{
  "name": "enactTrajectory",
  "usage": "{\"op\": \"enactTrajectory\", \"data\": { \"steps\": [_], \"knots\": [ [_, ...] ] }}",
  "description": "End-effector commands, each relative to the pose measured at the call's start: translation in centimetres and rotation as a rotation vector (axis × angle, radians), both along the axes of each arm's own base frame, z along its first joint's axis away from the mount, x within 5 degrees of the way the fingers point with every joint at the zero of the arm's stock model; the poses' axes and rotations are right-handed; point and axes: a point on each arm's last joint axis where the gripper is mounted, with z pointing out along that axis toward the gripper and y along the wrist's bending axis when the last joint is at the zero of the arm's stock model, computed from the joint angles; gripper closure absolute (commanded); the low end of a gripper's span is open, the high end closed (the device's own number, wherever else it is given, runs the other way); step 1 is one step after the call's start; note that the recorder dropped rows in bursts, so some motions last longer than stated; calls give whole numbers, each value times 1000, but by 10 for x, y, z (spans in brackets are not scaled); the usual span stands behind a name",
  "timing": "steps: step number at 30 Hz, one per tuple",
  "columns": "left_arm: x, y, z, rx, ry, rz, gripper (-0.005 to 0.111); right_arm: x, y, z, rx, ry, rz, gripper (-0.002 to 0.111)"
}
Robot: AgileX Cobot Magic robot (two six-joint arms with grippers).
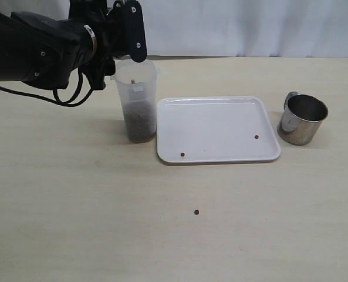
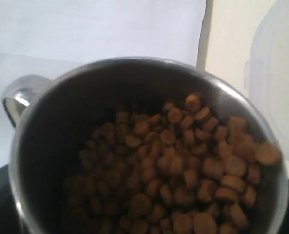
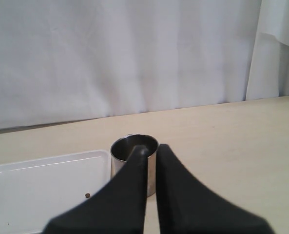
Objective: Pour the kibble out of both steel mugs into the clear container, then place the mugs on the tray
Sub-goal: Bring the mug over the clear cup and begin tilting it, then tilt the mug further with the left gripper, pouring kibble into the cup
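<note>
1. Left claw (image 1: 122, 50) stood spread wide around the full steel mug (image 2: 42, 161), holding it in the air up by the mouth of the clear container (image 1: 137, 108). The right claw (image 3: 149, 148) was pinched shut on nothing, pointing at the empty steel mug (image 1: 303, 120).
2. I took this for the second pour. The kibble (image 2: 183, 170) lay heaped toward the mug's lip, and the container's lower part was already dark with pellets.
3. Next, I judged, the mug wanted tipping further with its lip over that narrow mouth. Stray pellets on the tray (image 1: 220, 117) and the tabletop (image 1: 103, 223) showed how easily they escape.
4. The container sat at the tray's 9 o'clock, just beside its rim. The empty mug stood at its 3 o'clock, a little apart.
5. The mugs were shiny steel cylinders with small handles, the container cloudy plastic, the tray flat, white and low-rimmed, and the pellets small, round and matt brown.
</note>
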Motion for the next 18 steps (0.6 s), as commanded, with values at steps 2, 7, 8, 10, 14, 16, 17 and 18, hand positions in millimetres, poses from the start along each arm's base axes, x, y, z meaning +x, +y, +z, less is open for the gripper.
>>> {"op": "enactTrajectory", "data": {
  "steps": [2,7,8,10,14,16,17,18],
  "knots": [
    [1,-2,7,56,-24,-39,107,0,0,-1,-16,-2,4,103],
    [1,-3,8,96,-25,-65,107,0,0,-1,-16,-2,4,103],
    [1,-3,7,98,-24,-67,107,0,0,-1,-16,-2,4,103],
    [1,-3,8,102,-25,-68,107,0,0,-1,-16,-2,4,103],
    [1,-3,8,121,-25,-78,107,0,0,-1,-16,-2,4,103],
    [1,-3,8,121,-25,-78,107,0,0,-1,-16,-2,4,103],
    [1,-3,8,121,-25,-78,107,0,0,-1,-16,-2,4,103],
    [1,-3,8,120,-27,-78,107,0,0,-1,-16,-2,4,103]
  ]
}}
